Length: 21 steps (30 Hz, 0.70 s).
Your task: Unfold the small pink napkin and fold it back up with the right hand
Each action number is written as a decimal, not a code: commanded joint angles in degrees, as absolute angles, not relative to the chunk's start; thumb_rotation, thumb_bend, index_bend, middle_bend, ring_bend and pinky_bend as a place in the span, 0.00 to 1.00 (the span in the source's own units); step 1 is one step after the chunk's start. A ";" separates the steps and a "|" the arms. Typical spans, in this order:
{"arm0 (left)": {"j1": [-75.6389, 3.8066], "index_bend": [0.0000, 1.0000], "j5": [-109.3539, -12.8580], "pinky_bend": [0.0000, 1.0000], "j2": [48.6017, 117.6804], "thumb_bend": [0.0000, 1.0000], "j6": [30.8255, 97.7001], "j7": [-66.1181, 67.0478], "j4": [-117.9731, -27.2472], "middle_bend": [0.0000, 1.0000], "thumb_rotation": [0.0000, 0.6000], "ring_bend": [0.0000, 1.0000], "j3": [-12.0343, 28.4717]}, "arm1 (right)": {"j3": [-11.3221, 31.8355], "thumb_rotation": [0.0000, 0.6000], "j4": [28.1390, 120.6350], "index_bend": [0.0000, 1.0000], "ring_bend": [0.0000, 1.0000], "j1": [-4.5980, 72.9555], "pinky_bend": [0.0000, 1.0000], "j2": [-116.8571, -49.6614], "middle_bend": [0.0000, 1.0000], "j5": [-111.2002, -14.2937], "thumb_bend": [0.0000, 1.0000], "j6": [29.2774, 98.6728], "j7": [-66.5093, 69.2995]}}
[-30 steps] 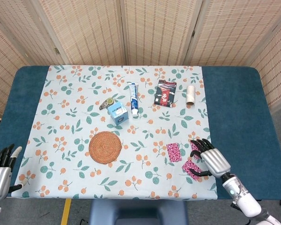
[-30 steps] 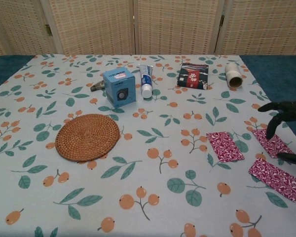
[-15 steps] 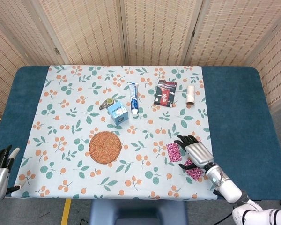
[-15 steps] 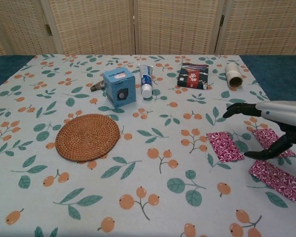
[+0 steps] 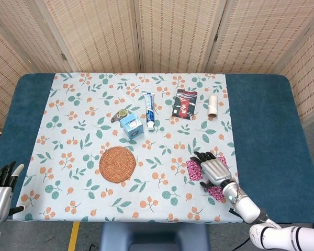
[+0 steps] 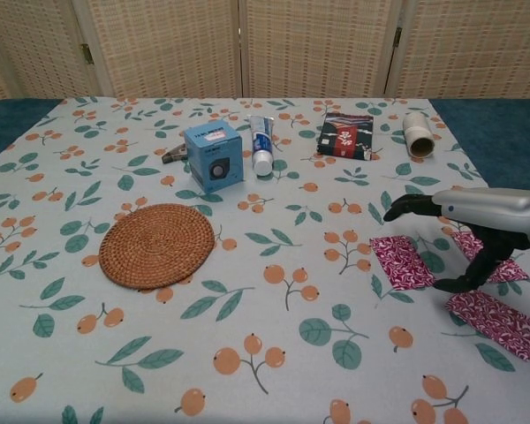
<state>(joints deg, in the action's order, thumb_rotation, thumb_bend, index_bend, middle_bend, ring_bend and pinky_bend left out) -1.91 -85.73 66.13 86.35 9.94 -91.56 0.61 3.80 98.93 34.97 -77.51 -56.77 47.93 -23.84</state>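
— Where's the right robot hand?
— Over the table's right front, fingers spread, holding nothing, beside the small pink napkin.
— Anything nearby?
— Two more pink cloths right under it. A woven coaster, blue box and toothpaste tube sit well away.
— The napkin?
— Folded flat, a patterned rectangle.
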 commanded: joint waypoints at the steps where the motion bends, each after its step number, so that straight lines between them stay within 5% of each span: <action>1: -1.98 0.11 -85.71 0.00 66.20 0.17 86.16 9.85 -91.42 0.00 1.00 0.06 0.57 | 3.78 0.99 99.25 0.10 0.00 35.86 0.00 -78.45 0.03 -54.27 0.32 48.89 -25.22; 21: -2.17 0.11 -85.60 0.00 66.84 0.17 85.73 8.65 -90.17 0.00 1.00 0.06 0.54 | 3.25 0.99 95.27 0.10 0.00 37.53 0.00 -83.06 0.03 -48.84 0.32 50.87 -25.06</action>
